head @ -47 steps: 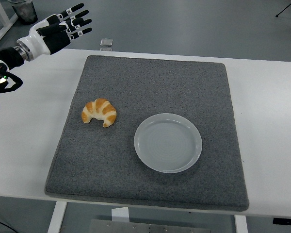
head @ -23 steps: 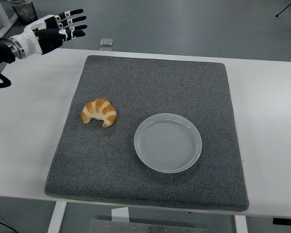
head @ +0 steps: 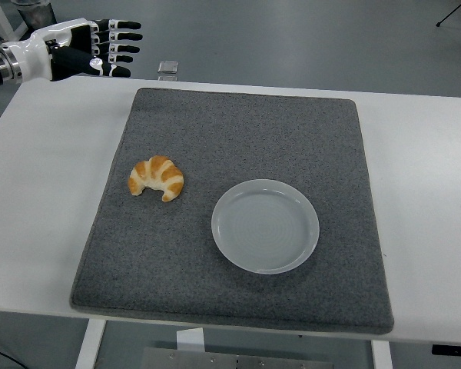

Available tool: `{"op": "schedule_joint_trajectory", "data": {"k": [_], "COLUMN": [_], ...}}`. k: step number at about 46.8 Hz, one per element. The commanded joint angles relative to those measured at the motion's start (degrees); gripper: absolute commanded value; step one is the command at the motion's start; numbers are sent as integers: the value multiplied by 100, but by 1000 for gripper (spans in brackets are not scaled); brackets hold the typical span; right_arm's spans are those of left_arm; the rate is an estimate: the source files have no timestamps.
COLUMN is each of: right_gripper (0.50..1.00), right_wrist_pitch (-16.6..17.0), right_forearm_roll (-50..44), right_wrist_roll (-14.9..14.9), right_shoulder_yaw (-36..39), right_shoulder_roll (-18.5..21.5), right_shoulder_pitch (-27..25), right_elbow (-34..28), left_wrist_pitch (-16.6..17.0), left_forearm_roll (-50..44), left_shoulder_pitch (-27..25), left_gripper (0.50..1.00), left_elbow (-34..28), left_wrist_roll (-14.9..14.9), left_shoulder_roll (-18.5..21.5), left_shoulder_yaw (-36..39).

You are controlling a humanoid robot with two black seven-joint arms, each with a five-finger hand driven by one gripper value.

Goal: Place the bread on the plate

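Since the earlier frames the left hand [head: 84, 50] had turned and sunk slightly near the far left corner of the table [head: 38, 192], and the black forearm joint that showed at the left edge 1 second before had gone out of view. The hand now hovered over the table's far edge, palm turned sideways, its fingers [head: 121, 37] stretched out straight and spread apart, holding nothing. The right hand did not show.

The bread [head: 157, 177], a golden croissant with pale stripes, lay on the left part of the grey mat [head: 238, 123], its 2 tips pointing toward the near edge. It was well apart from the hand and had not shifted. The plate [head: 266, 226], round, pale and empty, sat on the mat to the right of the bread and slightly nearer the camera, close to it but not touching.

The mat covered most of the white table. Beyond the table's far edge, just past the mat's far left corner, lay a small grey square object [head: 167, 68]; what it was could not be told.
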Motion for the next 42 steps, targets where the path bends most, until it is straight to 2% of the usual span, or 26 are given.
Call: {"op": "schedule_joint_trajectory", "data": {"k": [1,7,14,23,32,42], "right_gripper": [954,952,952,954,952,952], "right_wrist_pitch": [0,0,0,0,0,0], "right_forearm_roll": [0,0,0,0,0,0], "right_wrist_roll": [0,0,0,0,0,0], "right_shoulder_yaw": [0,0,0,0,0,0], "right_shoulder_roll": [0,0,0,0,0,0], "right_shoulder_pitch": [0,-9,0,0,0,0], "right_elbow": [0,0,0,0,0,0], "left_wrist_pitch": [1,1,1,20,1039,2067], "left_forearm_roll": [326,1107,1917,2716,3762,4826], "left_shoulder_pitch": [-10,-10,-10,25,218,658], "left_gripper": [996,996,996,996,996,996], "left_elbow": [-209,-684,-816,-1220,-1844,-2310], "left_wrist_roll": [-11,-353,-898,-1197,-1672,-1830], "left_shoulder_roll": [119,418,462,646,805,796], "left_shoulder_yaw": [7,-2,-2,-2,112,103]}}
